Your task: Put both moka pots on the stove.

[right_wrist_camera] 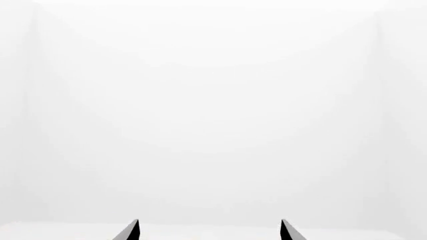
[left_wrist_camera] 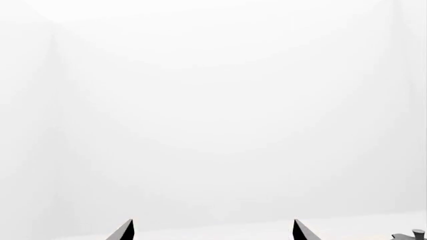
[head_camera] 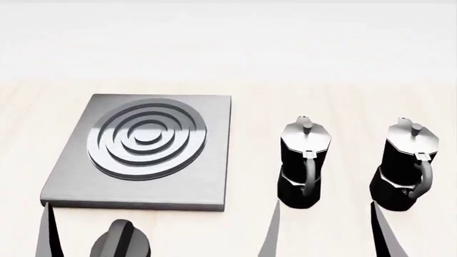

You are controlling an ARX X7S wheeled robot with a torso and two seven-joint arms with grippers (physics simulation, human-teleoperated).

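Moka pots are both standing upright on the light wood table (head_camera: 343, 235), long axis vertical, to the right of the stove (head_camera: 214, 160) and apart from it. One moka pot (head_camera: 303, 160) sits near the stove's right edge, the other moka pot (head_camera: 408, 163) is further right, near the frame edge. Both have their curved handles facing toward the camera in the head view, lids and little top knobs up.

Stove is a flat dark-grey square plate with a ring burner (head_camera: 147, 140) in the middle, nothing on it. Just in front of its near edge there's a round black knob (head_camera: 121, 243), cut off at the bottom of the frame.

Left end effector (left_wrist_camera: 213, 231) is spread wide with nothing between the fingertips, only the tips showing. Right end effector (right_wrist_camera: 209, 231) same deal, wide and holding nothing. Both wrist views are mostly blank white; the left one catches a tiny grey bit at the corner, too small to make out.
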